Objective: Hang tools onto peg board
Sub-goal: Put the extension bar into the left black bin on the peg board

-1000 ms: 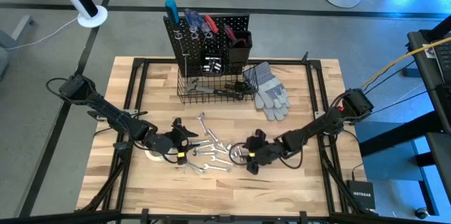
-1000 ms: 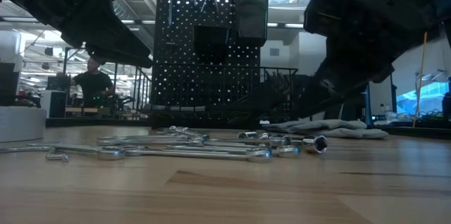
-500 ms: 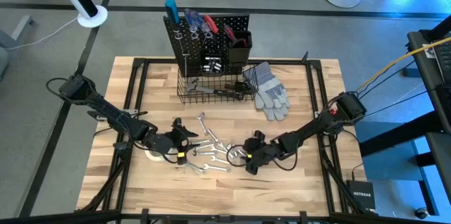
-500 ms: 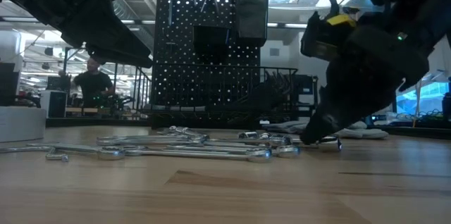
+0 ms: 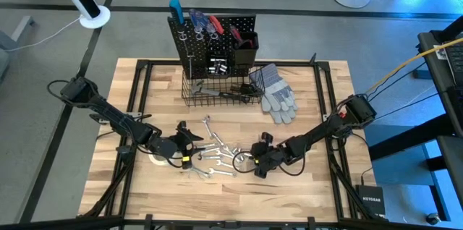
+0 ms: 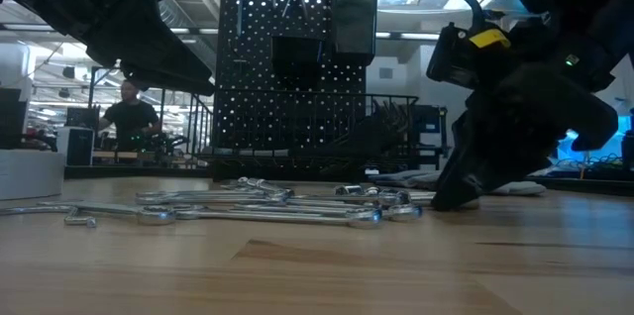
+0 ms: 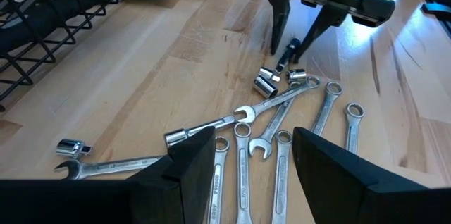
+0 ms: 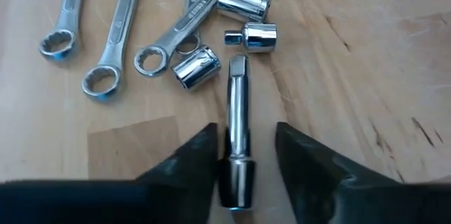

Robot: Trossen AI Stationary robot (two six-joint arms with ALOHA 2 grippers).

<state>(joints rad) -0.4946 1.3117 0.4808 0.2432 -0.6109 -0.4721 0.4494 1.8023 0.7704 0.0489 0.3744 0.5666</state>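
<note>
High view: the pale wooden bench [image 5: 304,186] carries a scatter of bright steel wrenches [image 5: 215,152] at its middle front. The black perforated peg board [image 5: 213,38] stands upright at the rear, grey gloves [image 5: 277,92] beside its wire basket [image 5: 221,92]. The left gripper [image 5: 189,143] hangs by the wrenches' left edge; the right gripper [image 5: 258,165] sits low at their right edge. Bare wood lies open along the front.

Low view: the wrenches lie flat; the right gripper's tips are down at the bench.

Left wrist view: its fingers [image 7: 187,175] stand wide apart, holding nothing.

Right wrist view: the fingers [image 8: 190,160] straddle a polished cylindrical extension bar [image 8: 237,125], part-open; whether they grip it I cannot tell. Short chrome sockets [image 8: 243,2] lie just beyond.
</note>
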